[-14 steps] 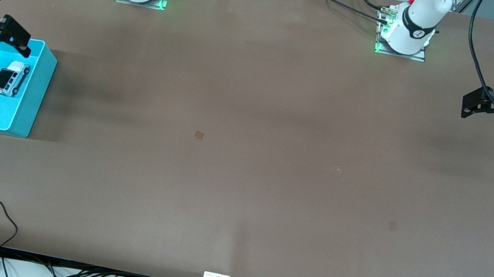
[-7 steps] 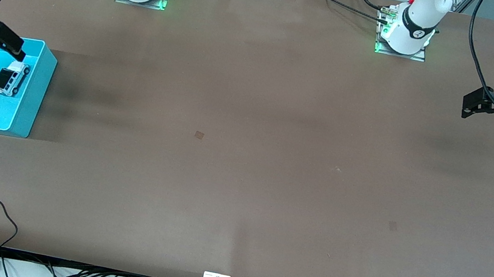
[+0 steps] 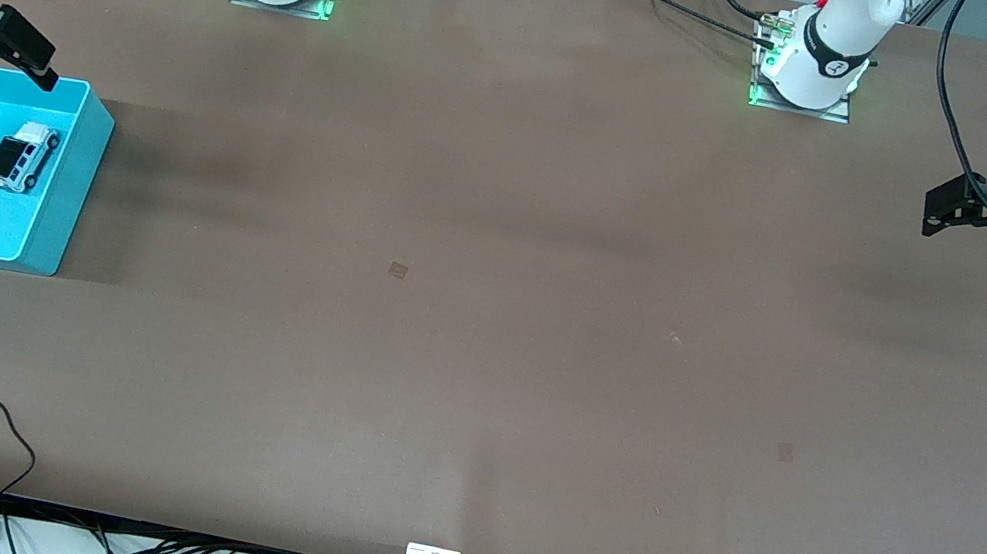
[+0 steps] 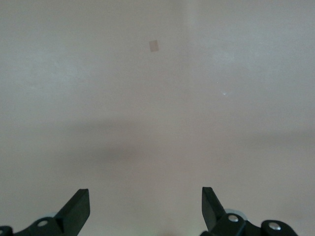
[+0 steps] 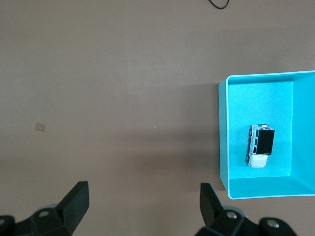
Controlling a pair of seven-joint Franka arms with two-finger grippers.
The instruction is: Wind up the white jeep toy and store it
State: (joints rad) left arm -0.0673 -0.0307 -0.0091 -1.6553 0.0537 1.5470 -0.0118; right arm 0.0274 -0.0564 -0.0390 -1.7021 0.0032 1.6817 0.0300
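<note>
Closest to my camera, the long brown table [image 3: 483, 336] is bare but for a few faint marks. A bit farther up, at the right arm's end of the table, sits the bright blue plastic box [image 3: 73, 183]. The small white jeep toy with the black roof [image 3: 21, 155] lies inside it on its wheels, near the box wall that is farthest from my camera. So I think the toy is stored and the job looks about done. The right gripper [image 3: 3, 53] hangs over the top edge of the box with its two black fingers spread apart and nothing in them. The left gripper [image 3: 935, 208] waits over the left arm's end of the table, fingers apart too, holding nothing. What could go wrong? If the right gripper dips, it could bump the box wall and tip the jeep over.
</note>
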